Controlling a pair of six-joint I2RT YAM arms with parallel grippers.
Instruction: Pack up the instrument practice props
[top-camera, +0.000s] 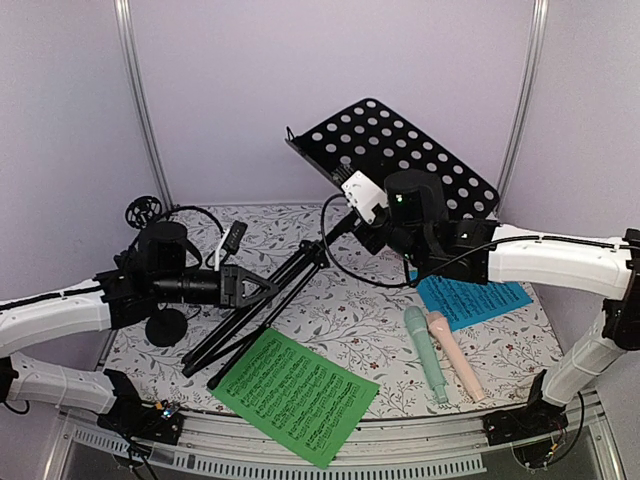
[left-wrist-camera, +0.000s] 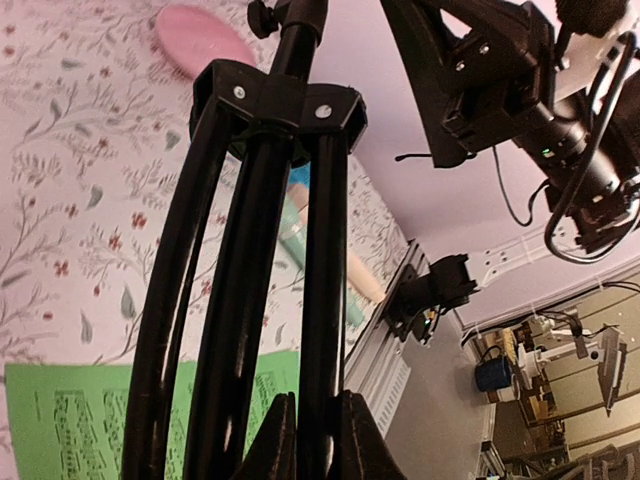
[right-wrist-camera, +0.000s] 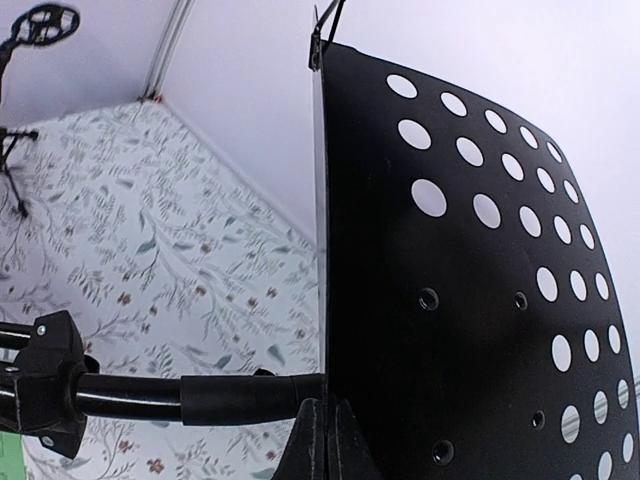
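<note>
The black perforated music desk (top-camera: 400, 150) is raised and tilted at the back, on its folded tripod (top-camera: 250, 325), which slants down to the left. My right gripper (top-camera: 368, 222) is shut on the desk's edge (right-wrist-camera: 322, 300), next to the shaft (right-wrist-camera: 200, 397). My left gripper (top-camera: 266, 290) is shut on one tripod leg (left-wrist-camera: 318, 300). A green page (top-camera: 295, 395) lies at the front, a blue page (top-camera: 475, 297) under the right arm. The mint-green microphone (top-camera: 425, 350) and the pale-pink microphone (top-camera: 455, 352) lie side by side at the front right.
A small black mic support (top-camera: 143, 210) stands at the back left and also shows in the right wrist view (right-wrist-camera: 40, 25). Another black round base (top-camera: 165, 325) sits under the left arm. A round pink dish (left-wrist-camera: 205, 38) lies on the floral cloth (top-camera: 350, 310).
</note>
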